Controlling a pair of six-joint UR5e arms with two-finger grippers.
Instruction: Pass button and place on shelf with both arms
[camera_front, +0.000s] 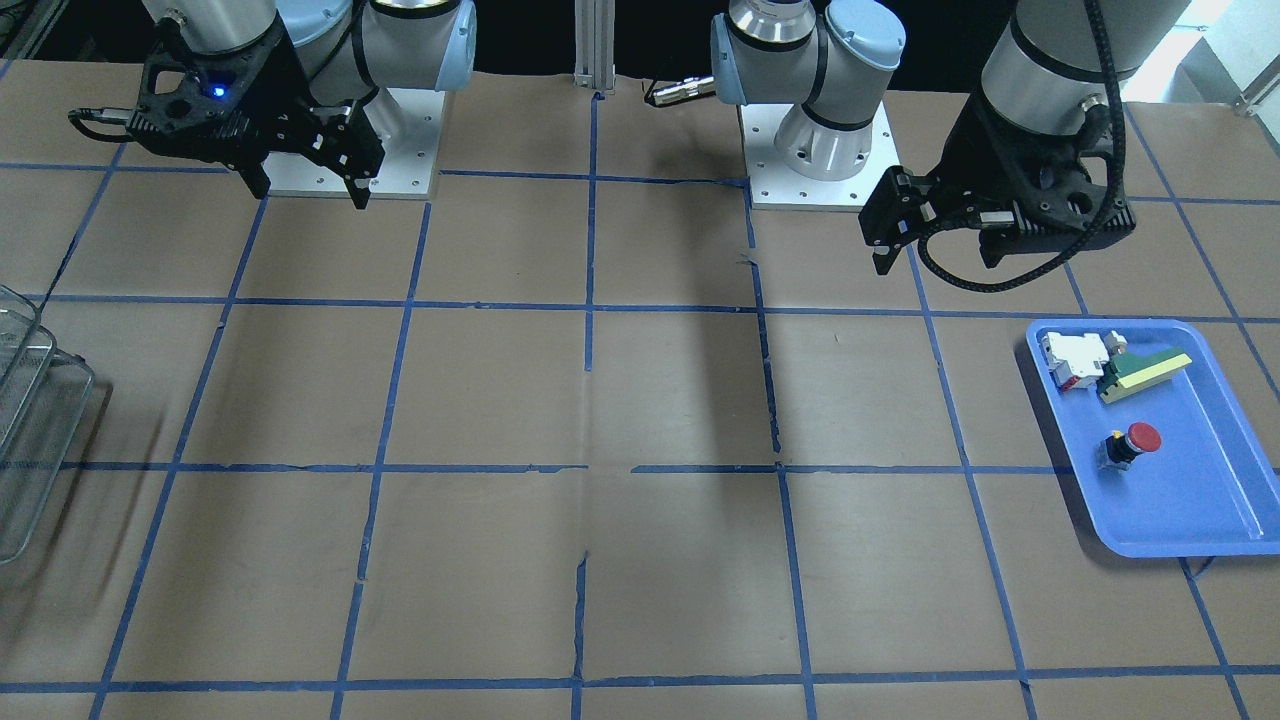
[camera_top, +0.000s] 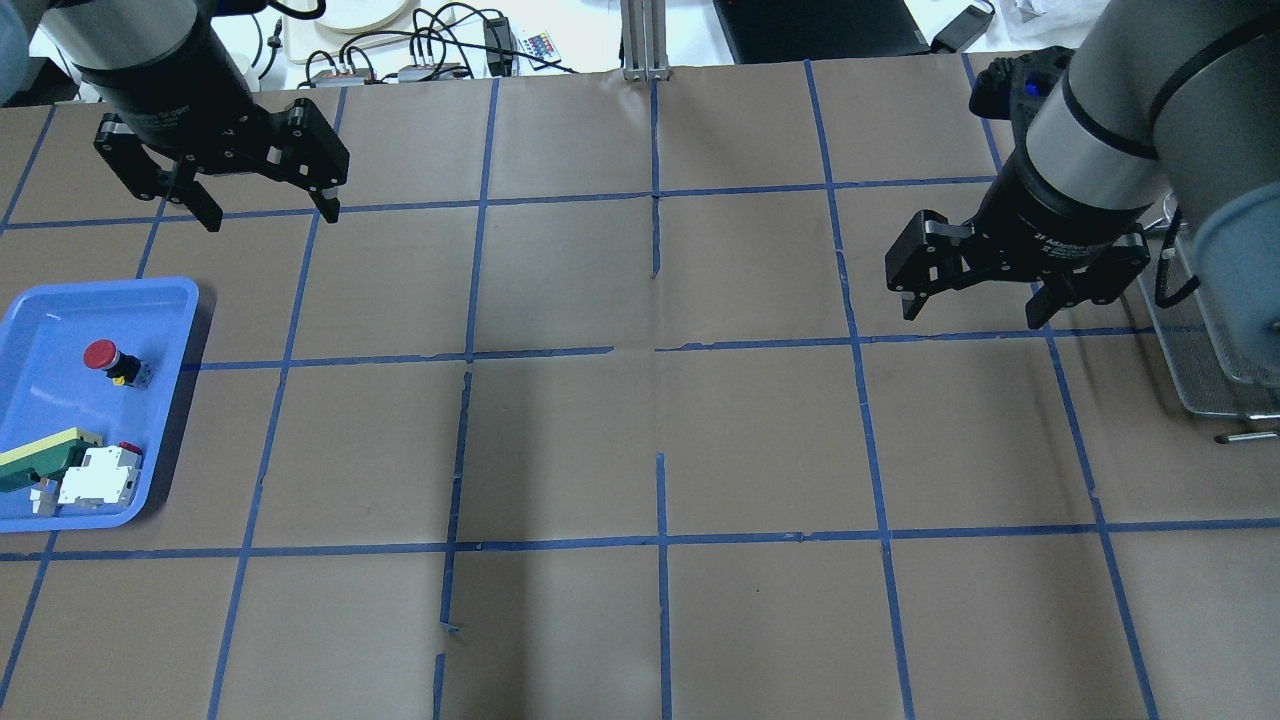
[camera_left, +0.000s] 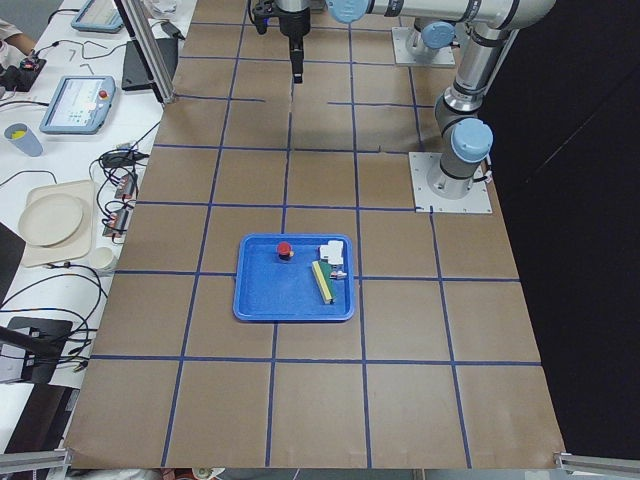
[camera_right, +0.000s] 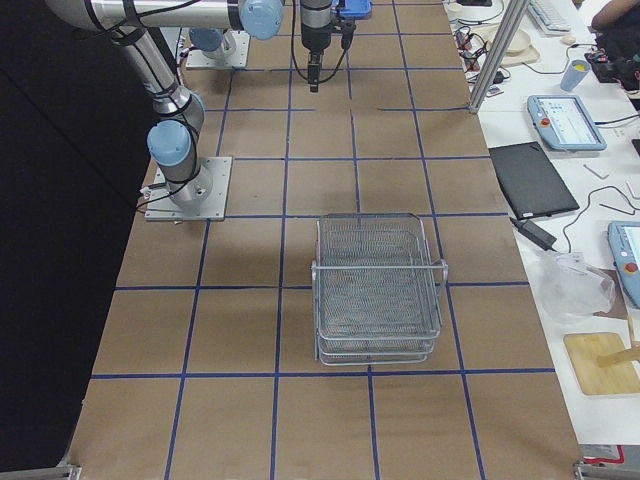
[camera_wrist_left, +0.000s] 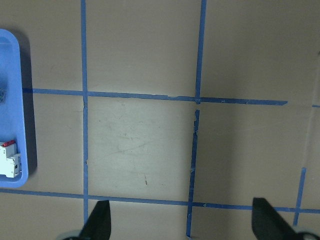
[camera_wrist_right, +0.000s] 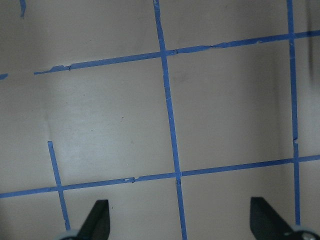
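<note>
The task appears to stand at its very start. The button (camera_top: 112, 362) sits in the blue tray (camera_top: 50, 320) at the robot's left end of the surface (camera_top: 760, 440), apart from the white-and-red block (camera_top: 98, 475) and the green-and-yellow piece (camera_top: 40, 455) that share the tray. The left end effector (camera_top: 272, 217) hovers high above the surface, off to the side of the tray rather than over it, its fingers spread wide and holding nothing. The right end effector (camera_top: 971, 316) hangs likewise spread and empty, near the shelf (camera_right: 378, 300) at the robot's right end. The step in hand seems to be the pickup. The next move likely calls for the left arm to travel over the tray, line its fingers up around the button's body below the red cap, and descend without nudging the two neighbours.
</note>
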